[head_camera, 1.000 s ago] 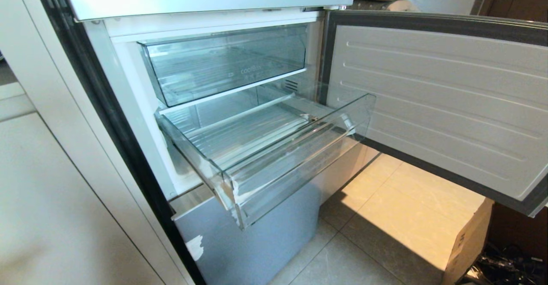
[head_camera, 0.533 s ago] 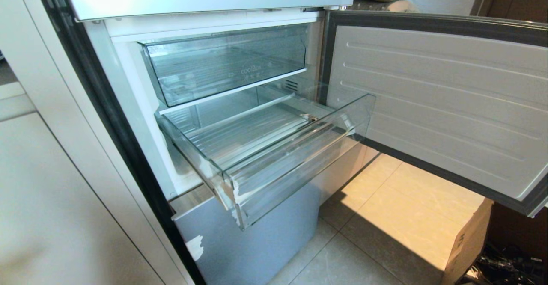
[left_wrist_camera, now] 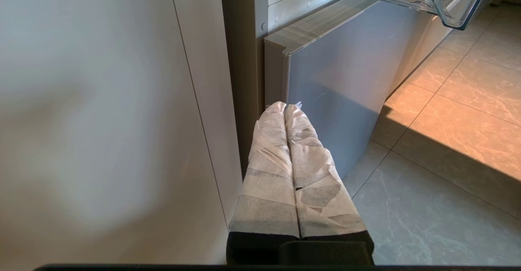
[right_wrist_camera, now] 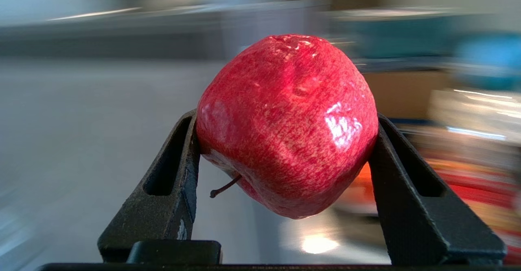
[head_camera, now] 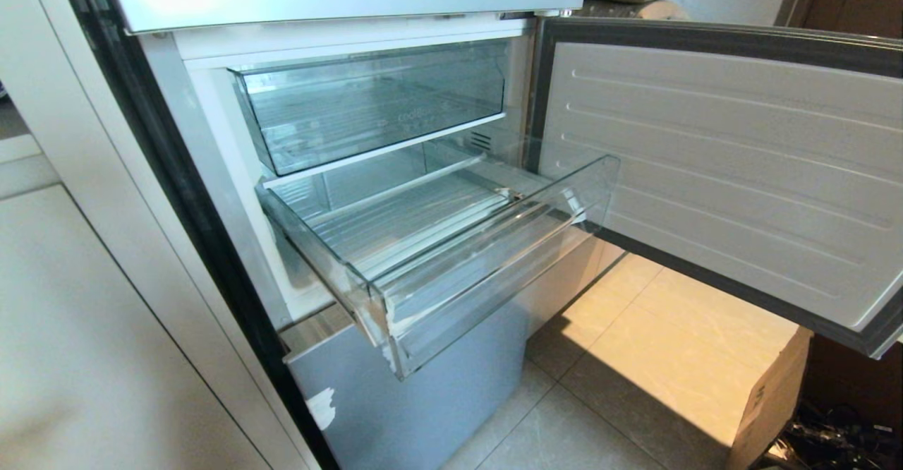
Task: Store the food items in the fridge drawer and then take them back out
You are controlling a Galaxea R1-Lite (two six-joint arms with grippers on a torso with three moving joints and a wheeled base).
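Fridge [head_camera: 211, 138] fills most of the head view, its lower door [head_camera: 719, 166] swung wide to the right with the ribbed inner panel facing out. Below the shorter clear bin [head_camera: 367, 103], which sits pushed in, the fridge drawer [head_camera: 451, 244] is pulled well out over the tiled floor [head_camera: 635, 357], its long axis running across the opening and its front wall angled up toward the right; a whitish patch marks the near front corner, and nothing lies on its ribbed floor. A cardboard box [head_camera: 776, 392] stands on the floor under the door's edge. Neither arm shows in the head view. The left gripper [left_wrist_camera: 287, 108] hangs low beside the fridge's grey bottom panel [left_wrist_camera: 346, 84], its two wrapped fingers [left_wrist_camera: 268, 165] pressed together with nothing between them. The right gripper [right_wrist_camera: 285, 140] grasps the food item [right_wrist_camera: 287, 124], a glossy red apple pinched between both black fingers [right_wrist_camera: 171, 189] (stem end toward the wrist, blossom end pointing away, so its axis lies roughly along the fingers). The surroundings there are smeared, possibly a counter with packages; where the apple is relative to the drawer cannot be told.
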